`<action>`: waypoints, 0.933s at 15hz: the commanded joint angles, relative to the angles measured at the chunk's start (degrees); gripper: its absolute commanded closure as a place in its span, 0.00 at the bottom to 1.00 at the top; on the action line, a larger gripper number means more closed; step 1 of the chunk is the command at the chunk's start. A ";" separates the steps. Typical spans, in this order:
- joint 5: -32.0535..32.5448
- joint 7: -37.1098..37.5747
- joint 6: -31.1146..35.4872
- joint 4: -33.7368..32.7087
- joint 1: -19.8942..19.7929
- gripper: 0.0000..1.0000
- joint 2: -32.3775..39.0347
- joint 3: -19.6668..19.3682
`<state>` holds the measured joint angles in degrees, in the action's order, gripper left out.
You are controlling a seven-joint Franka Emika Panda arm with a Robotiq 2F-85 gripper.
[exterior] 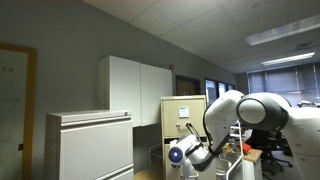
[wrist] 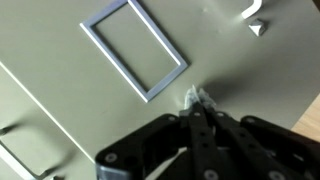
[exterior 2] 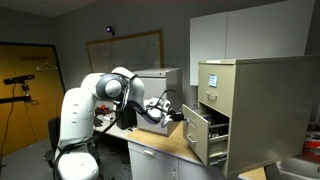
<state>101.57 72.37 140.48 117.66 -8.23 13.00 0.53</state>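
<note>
My gripper is shut, its two black fingers pressed together with nothing visibly between them. The tips rest against, or just off, the beige front of a filing cabinet drawer; I cannot tell if they touch. A metal label frame lies on that front, just left of and above the tips. In an exterior view the gripper sits at the front of the pulled-out drawer of the beige cabinet. The same cabinet appears beyond the white arm.
A metal fitting sits at the top right of the drawer front. White wall cupboards hang above the cabinet. A desk top runs beneath the arm. A pale lateral cabinet stands nearby, and a tripod camera is at the side.
</note>
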 commanded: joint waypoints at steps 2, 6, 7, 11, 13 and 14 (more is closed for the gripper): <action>4.01 -0.94 -0.15 -13.75 -0.96 1.00 7.32 -3.53; 3.73 -1.22 -1.27 -20.77 -1.32 1.00 11.11 -4.71; 3.42 -1.38 -1.60 -22.25 -1.39 1.00 11.92 -4.96; -0.72 -1.21 -3.94 -28.21 -1.93 1.00 14.94 -5.34; -5.08 -1.94 -4.31 -31.61 -2.43 1.00 16.50 -5.18; -8.50 -2.32 -3.68 -33.38 -2.98 1.00 17.30 -4.93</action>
<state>98.03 72.22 136.88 95.61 -9.18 24.97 -3.58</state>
